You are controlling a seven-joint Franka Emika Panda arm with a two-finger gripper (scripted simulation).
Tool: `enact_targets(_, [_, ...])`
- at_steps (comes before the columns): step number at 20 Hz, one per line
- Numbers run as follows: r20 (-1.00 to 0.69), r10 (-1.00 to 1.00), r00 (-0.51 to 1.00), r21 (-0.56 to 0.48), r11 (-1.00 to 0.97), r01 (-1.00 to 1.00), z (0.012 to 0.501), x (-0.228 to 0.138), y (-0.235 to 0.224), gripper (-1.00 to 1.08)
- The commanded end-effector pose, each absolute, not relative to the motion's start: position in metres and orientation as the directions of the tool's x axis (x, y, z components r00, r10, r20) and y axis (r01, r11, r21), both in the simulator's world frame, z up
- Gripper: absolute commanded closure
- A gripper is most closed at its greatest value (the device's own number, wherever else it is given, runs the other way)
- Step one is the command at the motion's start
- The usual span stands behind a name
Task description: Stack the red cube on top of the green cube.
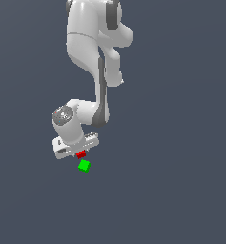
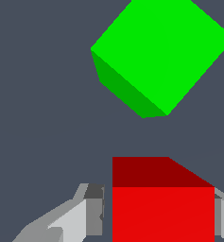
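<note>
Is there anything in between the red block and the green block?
Nothing. In the wrist view only bare grey floor shows between the red cube, flanked by the gripper fingers, and the green cube.

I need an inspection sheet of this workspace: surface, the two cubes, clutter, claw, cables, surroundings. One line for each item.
Surface: flat plain dark grey-blue floor, no marks seen.
Red cube: between the claw's fingers, one finger at each side; whether it rests on the floor cannot be told.
Green cube: on the floor, apart from the red cube, turned at an angle to it, nothing on top.
Clutter: nothing seen.
Claw: pointing down, fingers close against the red cube's sides; a firm grip cannot be confirmed.
Cables: nothing seen.
Surroundings: only the white arm; nothing else seen.
</note>
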State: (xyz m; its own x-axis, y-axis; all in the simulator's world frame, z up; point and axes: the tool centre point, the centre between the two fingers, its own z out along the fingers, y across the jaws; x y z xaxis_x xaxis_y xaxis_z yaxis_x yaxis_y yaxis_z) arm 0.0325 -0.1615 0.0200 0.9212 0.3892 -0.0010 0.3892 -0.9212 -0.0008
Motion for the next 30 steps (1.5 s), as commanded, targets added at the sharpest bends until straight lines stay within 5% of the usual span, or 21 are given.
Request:
enact_targets(1, [0.000, 0.389, 0.921, 0.000, -0.921, 0.389, 0.020, 0.033, -0.162, 1.08])
enact_targets(15, [0.000, 0.389, 0.921, 0.000, -0.921, 0.389, 0.027, 0.033, -0.162, 1.08])
enact_targets(30, [0.000, 0.389, 0.921, 0.000, -0.921, 0.389, 0.112, 0.032, -0.161, 1.08])
